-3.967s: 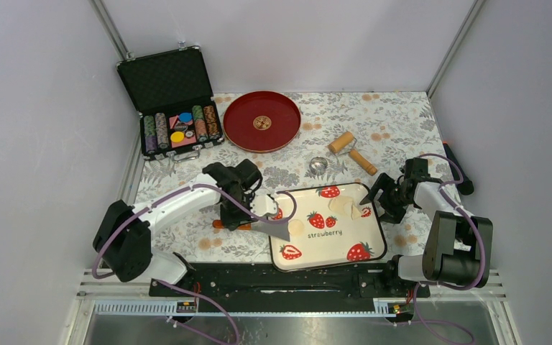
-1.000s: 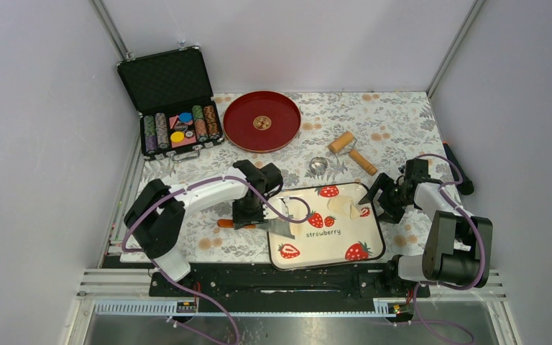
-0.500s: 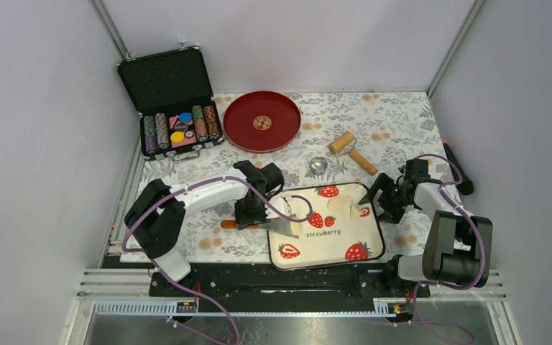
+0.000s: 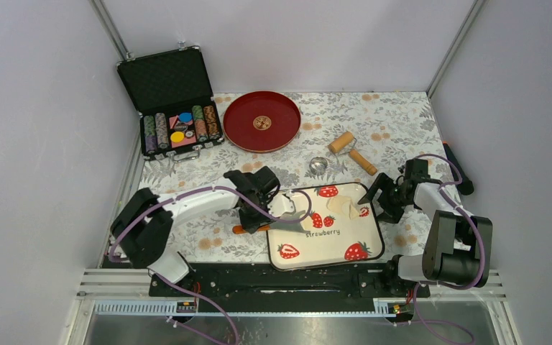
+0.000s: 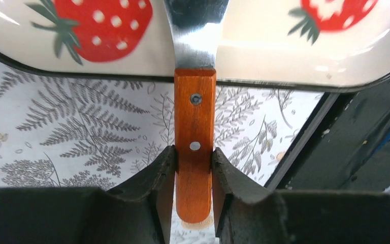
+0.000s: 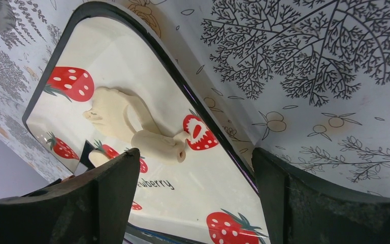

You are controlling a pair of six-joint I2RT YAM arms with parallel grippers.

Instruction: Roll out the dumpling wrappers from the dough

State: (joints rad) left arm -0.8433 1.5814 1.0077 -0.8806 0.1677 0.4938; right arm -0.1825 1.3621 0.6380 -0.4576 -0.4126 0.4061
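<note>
Floral cloth covers the table. From above, the left gripper [image 4: 254, 215] holds a spatula [image 4: 280, 226], its blade at the tray's [image 4: 330, 249] 9 o'clock. Dough [image 4: 343, 207] lies at 1 o'clock, beside the right gripper [image 4: 388, 198].

Left wrist: fingers [image 5: 163, 175] clamp the wooden handle [image 5: 195, 147].

Right wrist: the jaws are spread wide and empty.

A flat wrapper shows on the tray. Lifting it seems to be the step in hand. The next move calls for a level blade, carried toward the plate [image 4: 261, 121] at 11 o'clock.

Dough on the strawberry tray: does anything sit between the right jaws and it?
Nothing visible blocks it. The right gripper is open at the tray edge, and only its low black rim lies between it and the dough. The spatula in the left gripper is over the tray's other side.
</note>
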